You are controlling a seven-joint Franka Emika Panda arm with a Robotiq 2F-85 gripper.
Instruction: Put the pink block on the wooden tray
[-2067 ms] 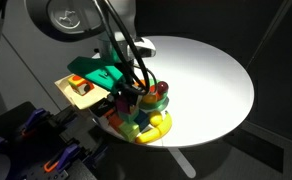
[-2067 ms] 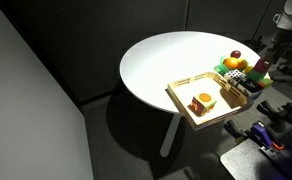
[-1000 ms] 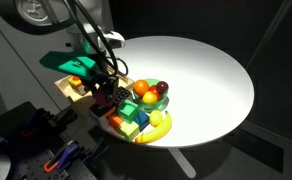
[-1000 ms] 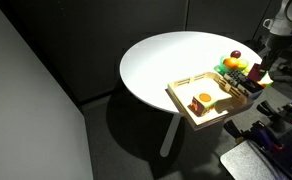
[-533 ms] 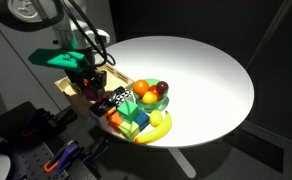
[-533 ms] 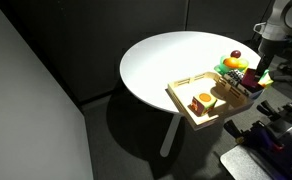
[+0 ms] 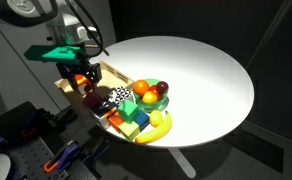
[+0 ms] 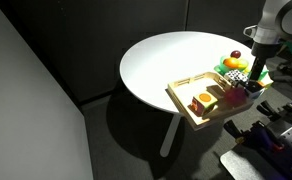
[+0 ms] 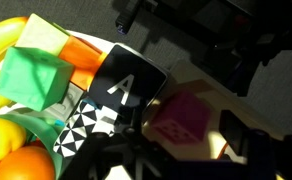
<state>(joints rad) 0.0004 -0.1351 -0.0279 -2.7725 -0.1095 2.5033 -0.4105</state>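
Pink block (image 9: 181,118) let go by hand (image 9: 184,130) fingers, in wooden tray (image 8: 178,101).

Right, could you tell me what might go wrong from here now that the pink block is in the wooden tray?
1. In the wrist view the small dark pink cube is close beside the black block with a white letter A; jaws opening or lifting away might knock that block.
2. In an exterior view the shallow light-wood tray seems to overhang the edge of the round white table, so the gripper pressing down could tip it.
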